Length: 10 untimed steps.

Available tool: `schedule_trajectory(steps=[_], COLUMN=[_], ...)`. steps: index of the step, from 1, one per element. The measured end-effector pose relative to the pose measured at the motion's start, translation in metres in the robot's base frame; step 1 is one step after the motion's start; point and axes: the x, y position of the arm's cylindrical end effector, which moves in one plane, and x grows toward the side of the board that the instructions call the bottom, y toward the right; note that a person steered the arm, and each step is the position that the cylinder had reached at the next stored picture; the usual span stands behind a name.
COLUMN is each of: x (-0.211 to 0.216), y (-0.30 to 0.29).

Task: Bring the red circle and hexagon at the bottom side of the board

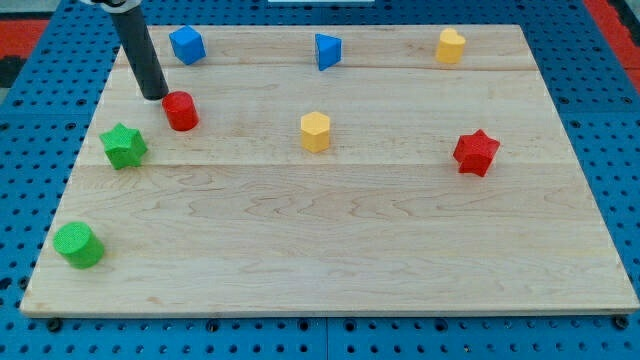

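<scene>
The red circle (181,110) is a short red cylinder at the upper left of the wooden board (330,250). The yellow hexagon (315,131) stands near the board's middle, a little above centre. My tip (155,96) is the lower end of the dark rod and sits just left of and slightly above the red circle, close to it or touching it.
A green star (123,146) lies below left of the red circle. A green cylinder (78,245) is at the lower left. A blue block (187,45), a blue triangle (327,50) and a yellow heart (450,46) line the top. A red star (476,152) is at the right.
</scene>
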Motion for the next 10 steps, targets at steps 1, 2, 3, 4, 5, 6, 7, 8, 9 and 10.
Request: schedule_trajectory(steps=[1, 2, 3, 4, 5, 6, 7, 8, 9, 10], x=[-0.004, -0.008, -0.008, -0.008, 0.007, 0.005, 0.0, 0.064, 0.132, 0.187], y=[0.0, 0.0, 0.001, 0.015, 0.026, 0.036, 0.031, 0.038, 0.098, 0.129])
